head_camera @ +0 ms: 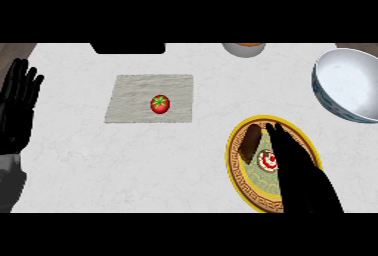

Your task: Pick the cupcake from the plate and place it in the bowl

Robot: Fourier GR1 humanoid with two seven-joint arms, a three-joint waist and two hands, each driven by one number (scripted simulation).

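Note:
A cupcake (269, 160) with white icing and a red top sits on a yellow-rimmed plate (237, 159) at the lower right. My right hand (295, 162) lies over the plate, its fingers stretched along the cupcake's right side; a brown food item lies to the cupcake's upper left. The hand is open beside the cupcake and covers part of it. A white bowl (347, 87) with a blue rim stands at the far right, above the plate. My left hand (18, 107) rests open at the left edge, fingers up.
A red tomato (160, 104) lies on a grey cloth (129, 107) at centre left. An orange and white cup (244, 48) stands at the top edge, beside a dark object (128, 48).

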